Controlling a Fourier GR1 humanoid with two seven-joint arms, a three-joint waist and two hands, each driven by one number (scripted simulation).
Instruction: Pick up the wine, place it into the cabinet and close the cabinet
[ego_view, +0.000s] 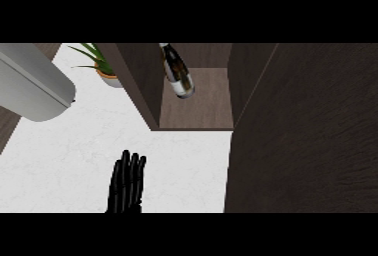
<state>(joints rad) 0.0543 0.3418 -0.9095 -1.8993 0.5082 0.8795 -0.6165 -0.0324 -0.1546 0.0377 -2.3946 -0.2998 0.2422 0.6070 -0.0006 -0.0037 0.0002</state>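
Note:
The wine bottle (177, 72) is dark with a pale label and stands inside the dark wooden cabinet (196, 110), on its shelf near the left wall. A large dark panel (303, 130) fills the right side of the view; it looks like the cabinet's door or side. My left hand (127, 182) shows at the lower middle over the white counter, fingers straight and pointing up, holding nothing and well short of the cabinet. My right hand does not show.
A potted green plant (103, 67) stands at the back, left of the cabinet. A large grey rounded object (33, 82) occupies the upper left. The white marble counter (74, 150) spreads around my left hand.

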